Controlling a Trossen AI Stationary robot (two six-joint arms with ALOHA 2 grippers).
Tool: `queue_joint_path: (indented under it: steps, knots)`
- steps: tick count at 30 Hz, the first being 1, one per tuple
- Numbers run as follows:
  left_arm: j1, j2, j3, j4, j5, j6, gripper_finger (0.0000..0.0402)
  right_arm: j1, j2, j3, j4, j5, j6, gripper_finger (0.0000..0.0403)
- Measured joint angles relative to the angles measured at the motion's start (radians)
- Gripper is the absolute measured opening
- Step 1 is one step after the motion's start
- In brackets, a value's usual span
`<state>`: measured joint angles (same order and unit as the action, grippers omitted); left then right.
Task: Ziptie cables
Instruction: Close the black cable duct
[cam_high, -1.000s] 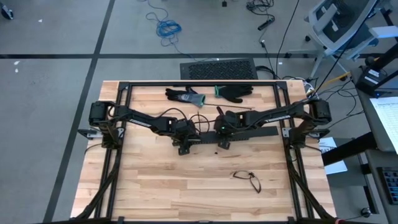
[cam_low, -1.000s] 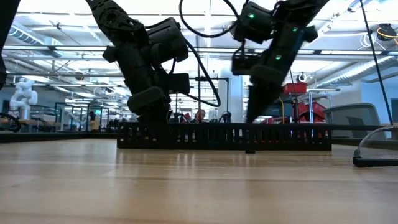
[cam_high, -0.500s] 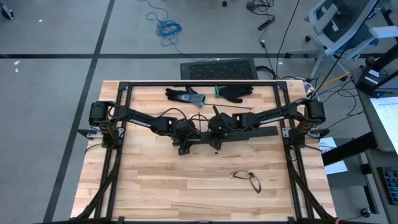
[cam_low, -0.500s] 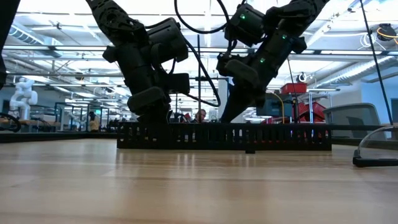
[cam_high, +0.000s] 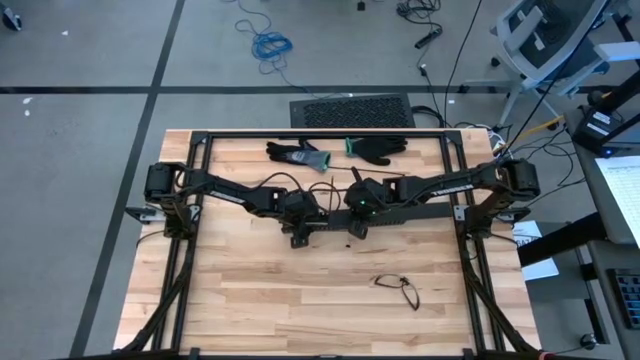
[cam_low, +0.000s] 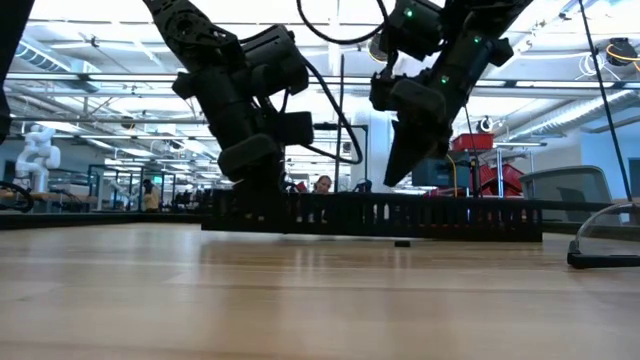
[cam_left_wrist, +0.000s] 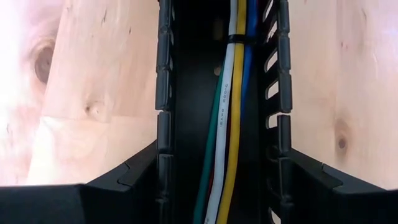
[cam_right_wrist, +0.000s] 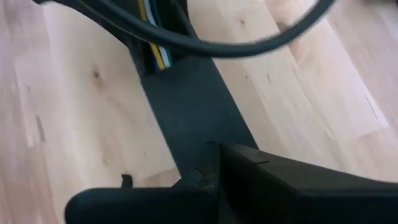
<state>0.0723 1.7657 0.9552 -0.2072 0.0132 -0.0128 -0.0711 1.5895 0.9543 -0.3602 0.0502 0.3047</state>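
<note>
- The right pincer (cam_low: 400, 165), clenched on nothing, has lifted off the duct (cam_low: 400, 215); half a second ago its tip was down at the duct's top edge, and now it hangs just above it, tilted.
- The left pincer (cam_high: 299, 234) grasps the duct's left part, one finger on each side wall, as the left wrist view shows; its hold has not changed over the last second.
- The duct has shifted a little: in the low view its left end now sits slightly off the counter (cam_high: 300, 300), and the whole strip has slid a touch to the right.
- The cables (cam_left_wrist: 227, 124), green, white, yellow and blue, lie side by side inside the duct's channel, with a dark band (cam_left_wrist: 239, 38) across them farther along the duct.
- A small dark bit (cam_low: 402, 242) lies on the counter just in front of the duct.
- Judgement: the band looks like a tie already on the bundle, so the right pincer's withdrawal probably ends one step; whether the tie is pulled tight cannot be told.
</note>
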Motion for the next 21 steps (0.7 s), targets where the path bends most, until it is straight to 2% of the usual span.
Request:
queue_joint_path:
  steps: [13,17,21]
  knots:
    - [0.000,0.000,0.001,-0.029,0.026,-0.090,0.0253,0.000,-0.004,0.003,-0.006,0.004,-0.025,0.0000]
    - [-0.001,-0.002,0.002,-0.036,0.094,-0.128,0.0298,0.001,-0.006,0.003,-0.037,0.004,-0.068,0.0000]
    - [-0.001,-0.002,0.002,-0.040,0.097,-0.163,0.0358,0.001,-0.006,0.003,-0.054,0.005,-0.097,0.0000]
